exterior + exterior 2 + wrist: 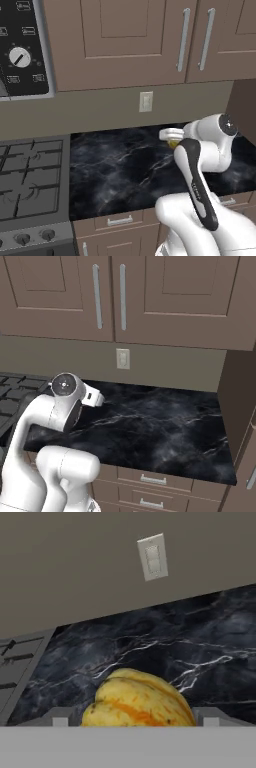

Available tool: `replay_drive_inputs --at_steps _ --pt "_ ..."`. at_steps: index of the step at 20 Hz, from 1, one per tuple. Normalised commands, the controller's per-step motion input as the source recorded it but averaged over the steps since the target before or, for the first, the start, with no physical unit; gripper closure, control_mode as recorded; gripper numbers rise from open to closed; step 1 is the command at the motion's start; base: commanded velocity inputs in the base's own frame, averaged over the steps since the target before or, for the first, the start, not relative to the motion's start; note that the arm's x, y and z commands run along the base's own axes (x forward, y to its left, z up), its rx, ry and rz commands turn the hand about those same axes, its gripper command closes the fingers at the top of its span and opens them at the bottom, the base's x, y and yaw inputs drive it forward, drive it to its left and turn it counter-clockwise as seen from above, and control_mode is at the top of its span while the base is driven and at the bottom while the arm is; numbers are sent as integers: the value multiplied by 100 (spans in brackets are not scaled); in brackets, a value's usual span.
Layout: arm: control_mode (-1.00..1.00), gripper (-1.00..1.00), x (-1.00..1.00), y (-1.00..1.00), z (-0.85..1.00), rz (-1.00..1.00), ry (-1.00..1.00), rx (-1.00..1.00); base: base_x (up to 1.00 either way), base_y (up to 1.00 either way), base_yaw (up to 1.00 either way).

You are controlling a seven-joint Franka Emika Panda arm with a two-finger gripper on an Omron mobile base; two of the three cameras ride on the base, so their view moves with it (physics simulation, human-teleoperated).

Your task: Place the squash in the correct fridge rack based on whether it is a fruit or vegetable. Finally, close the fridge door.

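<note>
Sitting between the fingers of the claw (134, 722), gripped, the squash (137, 702), above the black marble counter (200, 642).

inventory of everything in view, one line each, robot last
squash: 1, yellow with orange streaks, between the fingertips, over the counter
counter: 1, black marbled, under the cabinets
stove: 1, grey with dark grates, left of the counter
stove knobs: 2 showing, dark, stove front
wall switch: 1, cream, backsplash
upper cabinets: brown, silver bar handles, above the backsplash
drawers: brown, silver handles, below the counter
panel with dial: 1, black, upper left above the stove
arm: 1, white with dark joints
gripper: 1, closed around the squash
</note>
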Motion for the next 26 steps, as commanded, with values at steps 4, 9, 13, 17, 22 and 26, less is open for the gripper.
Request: replay_drive_inputs --at_steps 4,9,13,17,22,26 --pt "-100 100 -46 0 59 0 0 -5 0 0 0" --pt "-100 100 -56 0 28 0 1 -6 0 0 0" --pt "-100 100 -66 6 1 0 0 -15 0 0 0" --pt "-100 100 -70 1 0 -3 0 -16 0 0 0" --pt "-100 100 -76 0 0 -8 0 -13 0 0 0" --pt "-100 100 -13 -3 0 -7 -5 -3 0 0 0"
